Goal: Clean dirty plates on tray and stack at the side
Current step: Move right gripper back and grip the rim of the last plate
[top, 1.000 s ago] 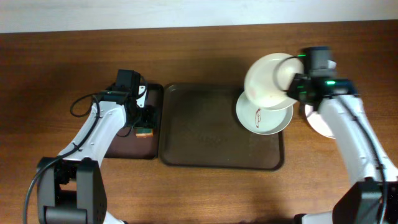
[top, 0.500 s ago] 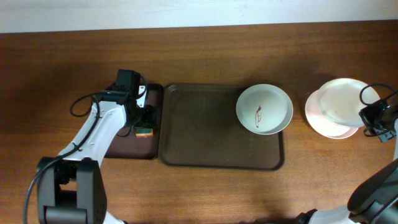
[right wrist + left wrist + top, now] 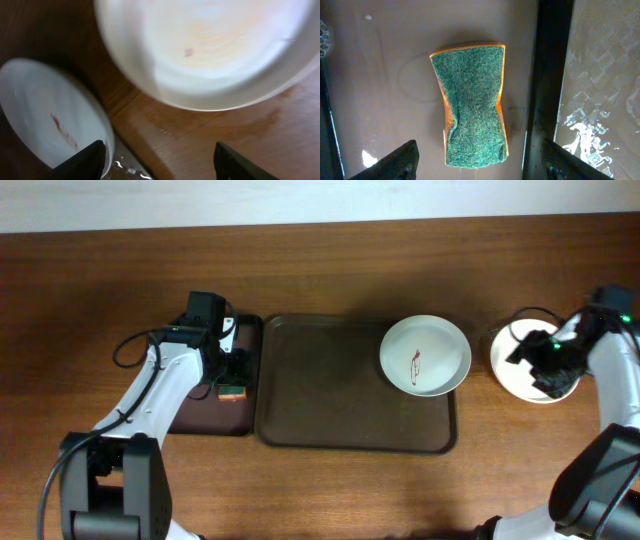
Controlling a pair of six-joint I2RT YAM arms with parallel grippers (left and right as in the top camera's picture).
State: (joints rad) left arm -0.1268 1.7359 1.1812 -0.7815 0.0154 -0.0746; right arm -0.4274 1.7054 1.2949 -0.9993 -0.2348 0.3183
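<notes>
One white plate (image 3: 425, 355) with a dark-red smear lies at the right end of the dark-brown tray (image 3: 330, 400). To the right of the tray, on the table, rests a white plate (image 3: 508, 368) with no smear showing. My right gripper (image 3: 545, 362) hovers by its left edge, open and empty. In the right wrist view that clean plate (image 3: 210, 50) fills the top, and the smeared plate (image 3: 50, 125) sits at the lower left. The right gripper (image 3: 160, 167) stands over bare wood. My left gripper (image 3: 480, 167) is open above the green-and-orange sponge (image 3: 472, 105).
The sponge (image 3: 233, 391) lies in a small black-rimmed tray (image 3: 200, 415) just left of the big tray. That tray's black rim (image 3: 550, 75) runs past the left gripper's right finger. The left arm's cable loops over the wood at the far left.
The right gripper carried a white plate from above the tray to the plate at the table's right side, set it down there and opened. The left arm has not moved.
</notes>
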